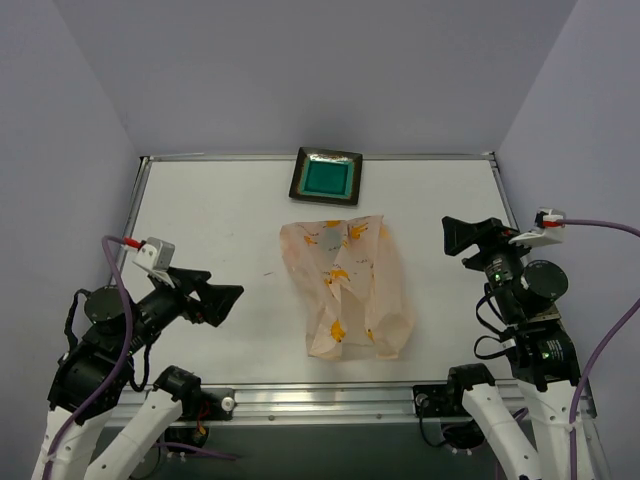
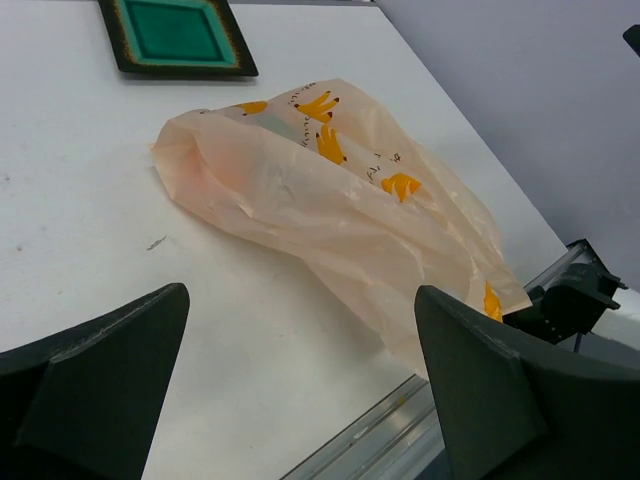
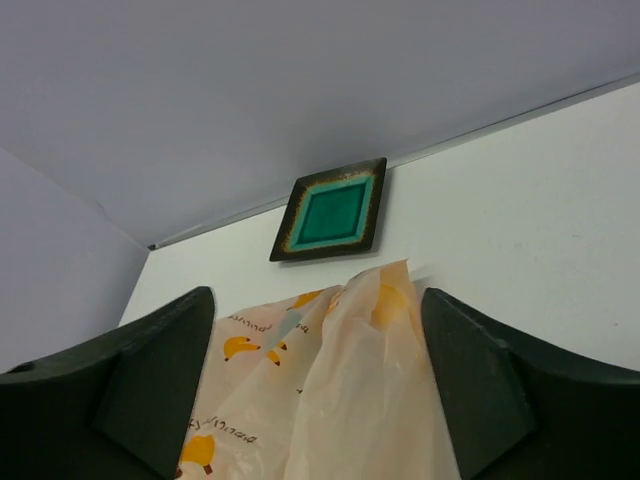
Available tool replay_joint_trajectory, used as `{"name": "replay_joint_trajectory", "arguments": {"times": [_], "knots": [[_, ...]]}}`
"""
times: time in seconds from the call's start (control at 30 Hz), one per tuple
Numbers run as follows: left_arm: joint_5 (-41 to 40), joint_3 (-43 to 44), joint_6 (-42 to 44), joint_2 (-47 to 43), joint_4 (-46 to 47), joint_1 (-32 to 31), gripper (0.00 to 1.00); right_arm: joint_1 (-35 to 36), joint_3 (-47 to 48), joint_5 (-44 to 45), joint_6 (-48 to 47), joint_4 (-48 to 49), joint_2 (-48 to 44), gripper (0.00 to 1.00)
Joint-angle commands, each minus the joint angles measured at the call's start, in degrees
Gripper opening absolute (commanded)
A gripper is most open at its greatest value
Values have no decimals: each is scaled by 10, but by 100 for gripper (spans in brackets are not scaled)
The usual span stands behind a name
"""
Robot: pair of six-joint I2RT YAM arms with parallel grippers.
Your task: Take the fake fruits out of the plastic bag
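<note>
The plastic bag, pale peach with yellow banana prints, lies crumpled in the middle of the table. It also shows in the left wrist view and the right wrist view. The fake fruits are hidden; only vague orange tints show through the plastic. My left gripper is open and empty, left of the bag and apart from it; in its own view the bag lies ahead. My right gripper is open and empty, right of the bag; in its own view the bag's top edge sits between the fingers.
A square dark tray with a teal centre sits at the back of the table, just beyond the bag, also in the left wrist view and the right wrist view. A metal rail runs along the near edge.
</note>
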Motion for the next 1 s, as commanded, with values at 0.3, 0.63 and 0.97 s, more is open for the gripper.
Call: {"name": "replay_joint_trajectory", "arguments": {"times": [0.3, 0.63, 0.97], "knots": [[160, -64, -131, 67, 196, -1, 61, -2, -30, -157, 2, 4, 35, 34], [6, -61, -102, 140, 179, -194, 79, 80, -103, -143, -2, -46, 72, 70], [-137, -32, -71, 272, 157, -382, 94, 377, -129, 80, 90, -104, 100, 86]]}}
